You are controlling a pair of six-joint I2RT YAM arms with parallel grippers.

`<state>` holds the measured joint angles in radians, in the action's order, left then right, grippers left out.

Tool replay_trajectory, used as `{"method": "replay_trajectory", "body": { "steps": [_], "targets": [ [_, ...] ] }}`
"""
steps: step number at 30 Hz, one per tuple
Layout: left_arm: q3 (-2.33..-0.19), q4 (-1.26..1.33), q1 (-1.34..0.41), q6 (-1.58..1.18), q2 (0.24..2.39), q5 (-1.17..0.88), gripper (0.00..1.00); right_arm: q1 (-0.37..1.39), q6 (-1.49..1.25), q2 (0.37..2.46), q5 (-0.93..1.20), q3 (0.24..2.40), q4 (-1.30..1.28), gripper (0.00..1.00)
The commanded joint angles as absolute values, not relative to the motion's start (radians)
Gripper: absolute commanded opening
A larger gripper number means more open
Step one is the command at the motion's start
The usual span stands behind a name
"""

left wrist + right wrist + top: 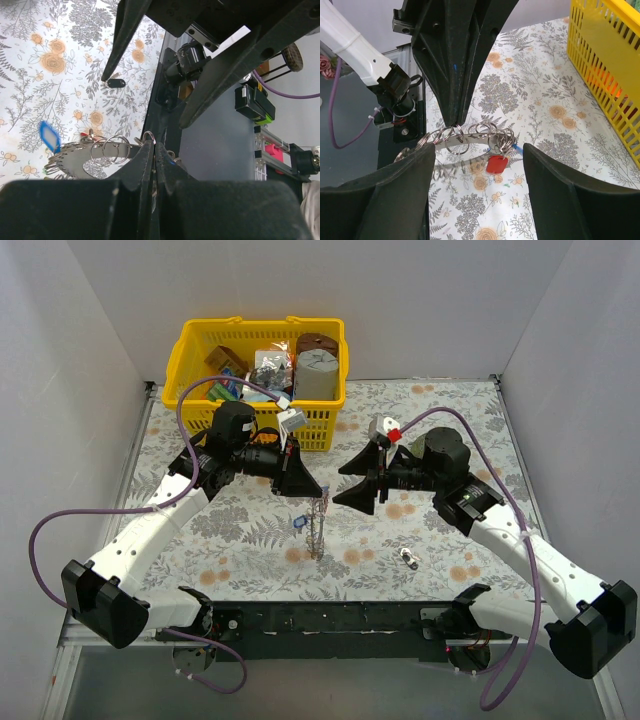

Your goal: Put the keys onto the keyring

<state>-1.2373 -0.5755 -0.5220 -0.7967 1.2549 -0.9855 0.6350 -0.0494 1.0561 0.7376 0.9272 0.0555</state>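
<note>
I can read no text, number or brand on my feeds. The packed items (268, 368) in the yellow plastic mesh basket (322, 428) are too small to make out, and the small key's red plastic head (496, 163) looks blank

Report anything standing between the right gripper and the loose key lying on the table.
Nothing visible does. The loose key lies alone on the flowered cloth, closer to the near edge than the open right gripper. The keyring, clamped in the shut left gripper, hangs to the left of that path.
</note>
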Motion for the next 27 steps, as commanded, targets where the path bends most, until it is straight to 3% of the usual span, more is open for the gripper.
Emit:
{"method": "replay_trajectory", "body": {
  "steps": [1,4,11,22,25,26,27],
  "targets": [
    [-1.276,-0.549,-0.528,-0.821,1.229,-1.049,0.0,0.632,-0.109,1.072,0.794,0.962,0.17,0.77],
    [-1.275,-0.534,-0.529,-0.831,1.226,-1.046,0.0,0.634,-0.135,1.091,0.842,0.96,0.195,0.73],
    [-1.276,-0.497,-0.531,-0.851,1.229,-1.063,0.0,0.637,-0.179,1.134,0.927,0.966,0.227,0.45],
    [-1.273,-0.479,-0.534,-0.873,1.238,-1.069,0.0,0.641,-0.222,1.166,0.963,0.977,0.241,0.28],
    [-1.267,-0.48,-0.537,-0.877,1.239,-1.068,0.0,0.647,-0.238,1.175,0.963,0.982,0.245,0.16],
    [-1.267,-0.48,-0.54,-0.88,1.241,-1.068,0.0,0.649,-0.242,1.18,0.959,0.983,0.244,0.02],
    [-1.266,-0.479,-0.54,-0.884,1.239,-1.062,0.0,0.649,-0.245,1.181,0.954,0.983,0.241,0.01]
  ]
}}
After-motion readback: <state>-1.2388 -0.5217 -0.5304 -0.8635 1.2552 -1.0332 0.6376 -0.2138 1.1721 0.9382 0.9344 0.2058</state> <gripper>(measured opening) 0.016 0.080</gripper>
